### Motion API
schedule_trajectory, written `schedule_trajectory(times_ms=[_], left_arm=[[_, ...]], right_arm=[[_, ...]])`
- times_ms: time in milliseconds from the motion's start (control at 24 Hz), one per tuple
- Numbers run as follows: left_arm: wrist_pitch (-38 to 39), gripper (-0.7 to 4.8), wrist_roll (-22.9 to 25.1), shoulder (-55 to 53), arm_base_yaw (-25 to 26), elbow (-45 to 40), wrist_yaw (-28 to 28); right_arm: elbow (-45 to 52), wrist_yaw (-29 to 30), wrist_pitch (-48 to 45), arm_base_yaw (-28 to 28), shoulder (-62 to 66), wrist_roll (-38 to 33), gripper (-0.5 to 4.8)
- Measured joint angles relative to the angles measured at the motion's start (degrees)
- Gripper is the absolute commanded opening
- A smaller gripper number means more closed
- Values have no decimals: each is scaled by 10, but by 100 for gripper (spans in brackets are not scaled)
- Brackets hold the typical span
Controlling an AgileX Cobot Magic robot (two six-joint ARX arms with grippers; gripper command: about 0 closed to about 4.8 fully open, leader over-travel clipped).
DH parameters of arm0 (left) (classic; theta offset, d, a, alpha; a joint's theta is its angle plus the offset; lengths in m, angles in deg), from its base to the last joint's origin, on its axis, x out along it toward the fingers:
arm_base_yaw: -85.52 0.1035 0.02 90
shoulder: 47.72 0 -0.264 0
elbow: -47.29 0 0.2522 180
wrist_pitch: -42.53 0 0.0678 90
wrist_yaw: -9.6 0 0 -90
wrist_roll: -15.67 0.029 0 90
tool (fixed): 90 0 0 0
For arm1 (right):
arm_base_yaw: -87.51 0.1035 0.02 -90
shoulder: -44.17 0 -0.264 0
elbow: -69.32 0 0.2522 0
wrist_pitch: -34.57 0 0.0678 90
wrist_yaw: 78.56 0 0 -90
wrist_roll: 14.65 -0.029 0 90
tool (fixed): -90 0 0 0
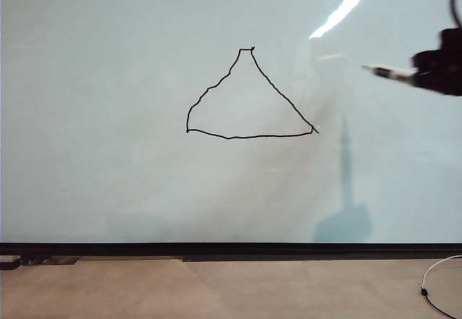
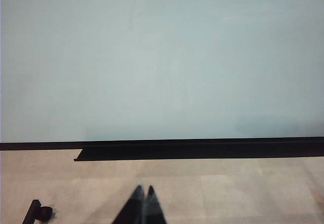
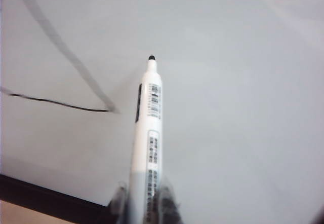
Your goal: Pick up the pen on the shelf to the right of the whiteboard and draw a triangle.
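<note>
A black hand-drawn triangle [image 1: 249,99] with a wavy left side and a flat apex stands on the whiteboard [image 1: 108,117]. My right gripper [image 1: 422,73] is at the far right of the exterior view, shut on the white pen [image 1: 390,71], whose dark tip points left and is clear of the triangle's lower right corner. In the right wrist view the pen [image 3: 148,133] sticks out from between the fingers [image 3: 165,198] of the right gripper [image 3: 143,198], its tip off the board, with the triangle's corner [image 3: 109,110] beside it. My left gripper [image 2: 144,191] is shut and empty above the floor.
A black strip [image 1: 231,249] runs along the board's bottom edge, with a dark shelf [image 2: 192,152] below it. A white cable [image 1: 437,290] lies on the beige floor at the lower right. A small black object [image 2: 39,213] sits on the floor near the left gripper.
</note>
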Motion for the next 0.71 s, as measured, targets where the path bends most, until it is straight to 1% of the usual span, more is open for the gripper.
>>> schedule_trajectory(times_ms=[125,292,500,708], left_arm=[[0,-5,0,0,0,0,0],[0,-5,0,0,0,0,0],[0,-5,0,0,0,0,0],[0,-5,0,0,0,0,0]], right_arm=[[1,12,87,-19,-68,-2,-5],[20,5,121,-33,-136,-2,-4],[66,-24,150,-38,-219,-2,-4],[68,-39,216,-38,-297,0,-5]])
